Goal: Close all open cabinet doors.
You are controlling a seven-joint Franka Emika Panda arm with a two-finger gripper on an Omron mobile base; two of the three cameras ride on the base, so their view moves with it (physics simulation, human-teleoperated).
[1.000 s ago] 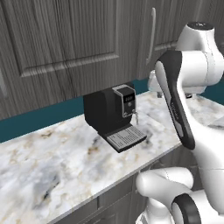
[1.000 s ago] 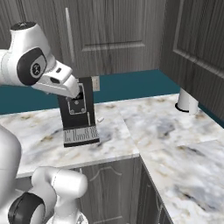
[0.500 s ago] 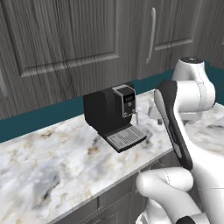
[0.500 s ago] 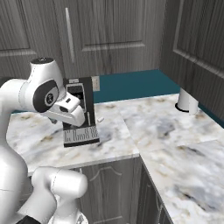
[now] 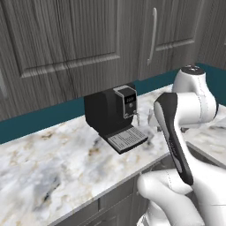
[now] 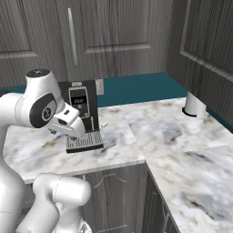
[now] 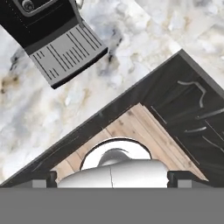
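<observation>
A black coffee machine stands on the marble tabletop against a teal backsplash, its grey drip tray facing out toward the tabletop's front edge. In the hand view the jaws stand wide apart and hold nothing, their two dark tips at the bottom corners; they look down past the tabletop's edge at the wooden floor and dark base cabinets, with the drip tray ahead and to the left. The cabinet doors hang on the wall above the coffee machine, well apart from the jaws. One door at the far right stands swung out over the tabletop near a white paper towel roll.
</observation>
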